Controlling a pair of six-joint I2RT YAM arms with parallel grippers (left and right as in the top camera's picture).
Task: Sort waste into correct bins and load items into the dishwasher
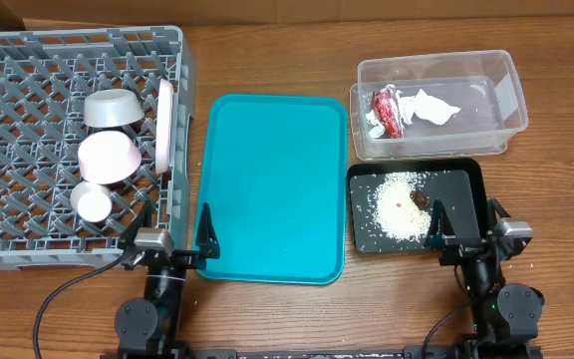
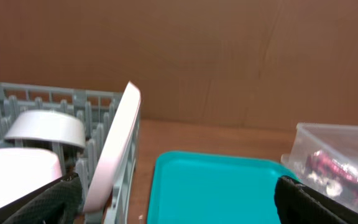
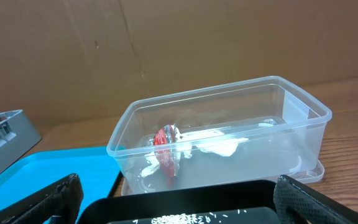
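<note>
The grey dish rack [image 1: 18,110] at the left holds a white bowl [image 1: 113,108], a pink bowl [image 1: 108,155], a small white cup [image 1: 94,202] and a white plate [image 1: 165,125] standing on edge against its right wall. The clear tub [image 1: 496,95] holds the red wrapper [image 1: 387,110] and white napkin [image 1: 432,107]. The black tray [image 1: 466,184] holds rice [image 1: 395,207] and a brown lump [image 1: 419,198]. My left gripper [image 1: 177,237] is open and empty near the teal tray's front left corner. My right gripper [image 1: 463,227] is open and empty over the black tray's front edge. Chopsticks are out of view.
A large teal tray [image 1: 272,189] lies between the rack and the bins. The left wrist view shows the plate [image 2: 114,149], the teal tray [image 2: 216,186] and the tub [image 2: 347,140]. The right wrist view shows the tub [image 3: 291,137], the wrapper [image 3: 166,149] and the black tray [image 3: 191,198].
</note>
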